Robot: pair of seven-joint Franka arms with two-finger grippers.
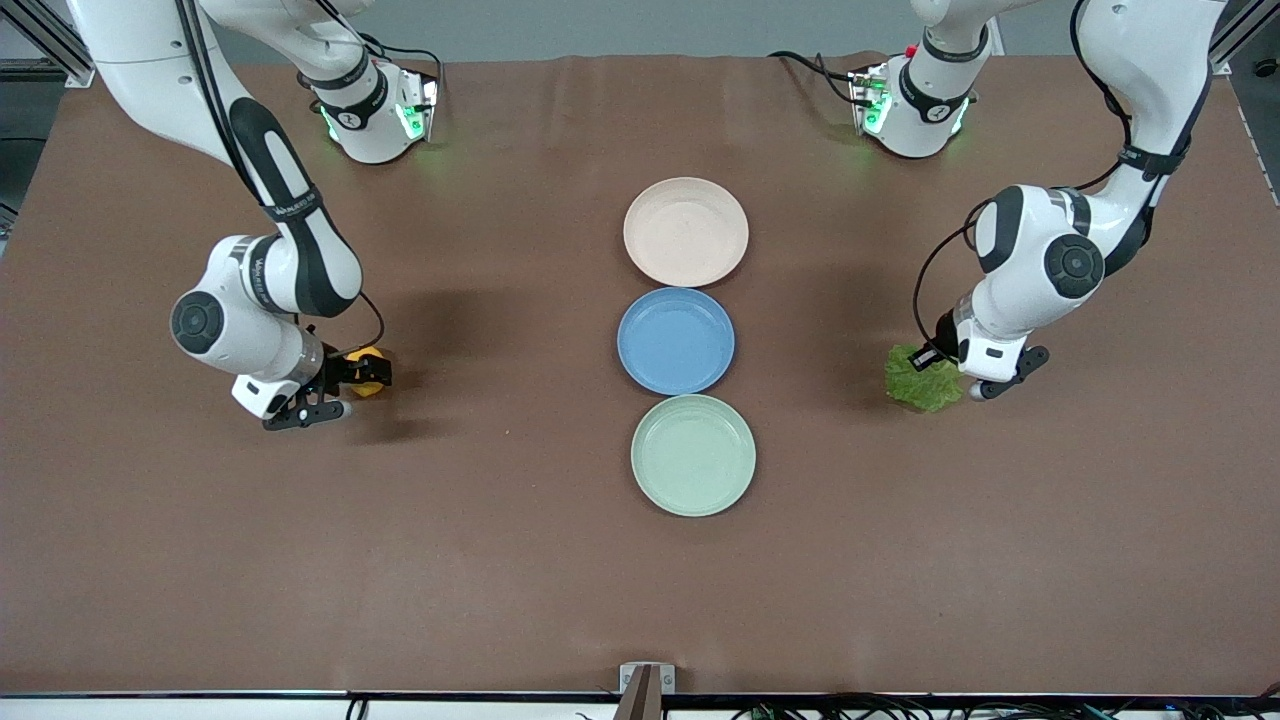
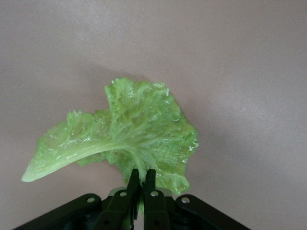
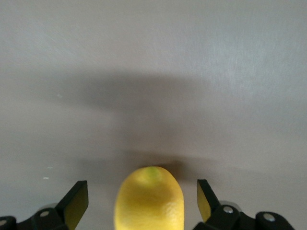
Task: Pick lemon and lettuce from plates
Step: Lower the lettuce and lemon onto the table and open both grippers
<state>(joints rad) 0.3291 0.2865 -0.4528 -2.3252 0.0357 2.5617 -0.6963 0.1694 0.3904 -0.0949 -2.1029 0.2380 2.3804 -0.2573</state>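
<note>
The yellow lemon (image 1: 368,371) lies on the brown table toward the right arm's end, off the plates. My right gripper (image 1: 348,384) is open around it; in the right wrist view the lemon (image 3: 149,201) sits between the fingertips (image 3: 76,201) with a gap on each side. My left gripper (image 1: 942,366) is shut on the green lettuce (image 1: 921,379) and holds it low over the table toward the left arm's end; in the left wrist view it (image 2: 142,175) pinches the leaf (image 2: 129,134) at its edge. The pink plate (image 1: 686,231) and the mint green plate (image 1: 693,455) are empty.
An empty blue plate (image 1: 676,340) lies between the pink and green plates in a row down the table's middle. A small bracket (image 1: 646,680) sits at the table edge nearest the front camera.
</note>
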